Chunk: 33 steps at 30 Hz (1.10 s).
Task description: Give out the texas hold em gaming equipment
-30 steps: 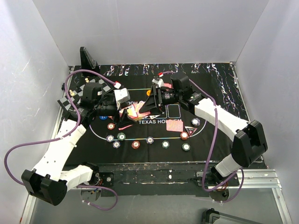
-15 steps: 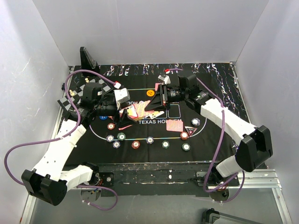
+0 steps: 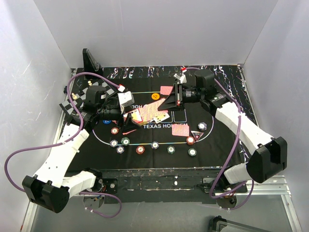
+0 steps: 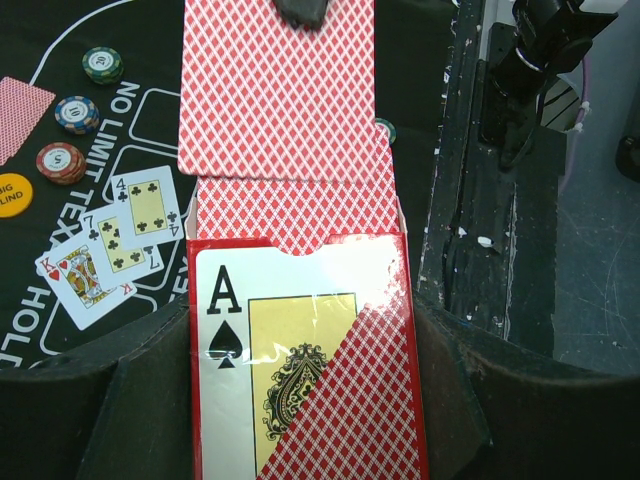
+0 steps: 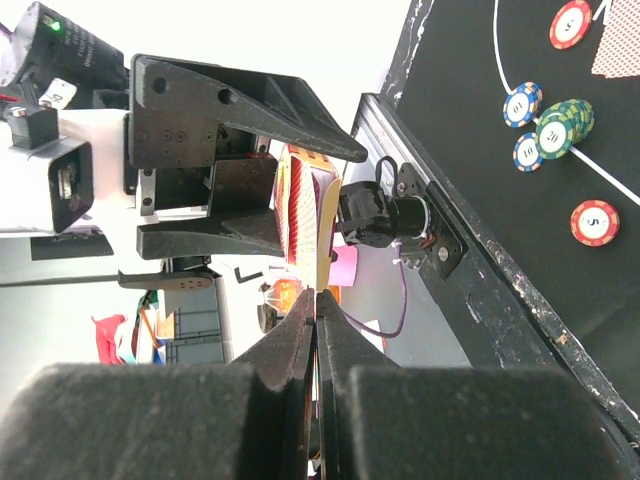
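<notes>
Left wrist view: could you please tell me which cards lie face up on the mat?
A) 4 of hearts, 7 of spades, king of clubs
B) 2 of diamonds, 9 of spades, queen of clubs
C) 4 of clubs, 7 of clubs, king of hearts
C: the 4 of clubs, 7 of clubs and king of hearts show their faces.

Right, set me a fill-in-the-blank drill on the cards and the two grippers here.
1. The left gripper is shut on a card box whose front shows the ace of ____.
2. The playing card pinched by the right gripper has a ____ patterned back.
3. The four of clubs, seven of clubs and king of hearts lie face ____ on the mat.
Missing words: spades; red; up.
</notes>
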Tool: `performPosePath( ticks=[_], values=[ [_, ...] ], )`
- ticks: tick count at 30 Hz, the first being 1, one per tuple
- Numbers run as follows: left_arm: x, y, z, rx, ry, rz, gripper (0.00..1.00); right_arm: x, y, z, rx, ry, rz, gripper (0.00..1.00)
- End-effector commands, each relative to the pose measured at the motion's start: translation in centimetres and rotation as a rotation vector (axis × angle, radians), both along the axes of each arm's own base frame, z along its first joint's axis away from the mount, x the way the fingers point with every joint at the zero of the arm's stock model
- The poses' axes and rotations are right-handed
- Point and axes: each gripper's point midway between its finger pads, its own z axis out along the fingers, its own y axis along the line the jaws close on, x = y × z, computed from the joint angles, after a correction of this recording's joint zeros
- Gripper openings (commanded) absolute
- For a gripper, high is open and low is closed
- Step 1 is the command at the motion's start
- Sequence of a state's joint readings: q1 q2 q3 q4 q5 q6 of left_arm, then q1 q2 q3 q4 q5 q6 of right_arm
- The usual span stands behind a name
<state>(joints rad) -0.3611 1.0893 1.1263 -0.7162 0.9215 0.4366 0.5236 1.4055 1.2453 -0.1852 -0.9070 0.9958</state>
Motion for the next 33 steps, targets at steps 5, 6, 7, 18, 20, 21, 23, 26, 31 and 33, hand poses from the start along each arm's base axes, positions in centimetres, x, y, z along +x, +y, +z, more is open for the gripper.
performPosePath(
  ticks=[5, 6, 7, 18, 20, 21, 23, 26, 31, 33],
  values=[
    [-0.3, -0.2, 1.3, -0.038, -0.045, -0.022, 0.0, -0.7, -1.5, 3.6, 0.09, -0.08, 0.03, 0.05],
    [-0.3, -0.2, 1.4, -0.039, -0.045, -0.022, 0.0, -0.6, -1.6, 3.5, 0.087, -0.079, 0.027, 0.04],
    [-0.3, -0.2, 1.4, -0.039, -0.045, -0.022, 0.0, -0.4, -1.8, 3.5, 0.085, -0.076, 0.02, 0.03],
    [-0.4, 0.1, 1.3, -0.026, -0.052, -0.014, 0.0, 4.3, -4.1, -0.3, 0.052, -0.027, -0.077, 0.01],
    [-0.6, 0.1, 1.4, -0.026, -0.053, -0.017, 0.0, 5.4, -3.9, -2.3, 0.029, 0.006, -0.085, 0.01],
    [-0.6, 0.2, 1.5, -0.028, -0.056, -0.016, 0.0, 6.0, -3.8, -3.4, 0.017, 0.02, -0.086, 0.01],
    [-0.7, 0.1, 1.6, -0.029, -0.052, -0.015, 0.0, 7.2, -3.6, -6.2, -0.032, 0.045, -0.109, 0.01],
    [-0.8, 0.1, 1.7, -0.035, -0.046, -0.019, 0.0, 9.0, -3.2, -11.1, -0.1, 0.113, -0.126, 0.01],
    [-0.8, 0.1, 1.8, -0.036, -0.046, -0.019, 0.0, 10.7, -1.4, -17.4, -0.199, 0.173, -0.129, 0.01],
    [-0.7, 0.0, 1.8, -0.035, -0.045, -0.019, 0.0, 11.3, -0.4, -19.0, -0.231, 0.169, -0.127, 0.01]
  ],
)
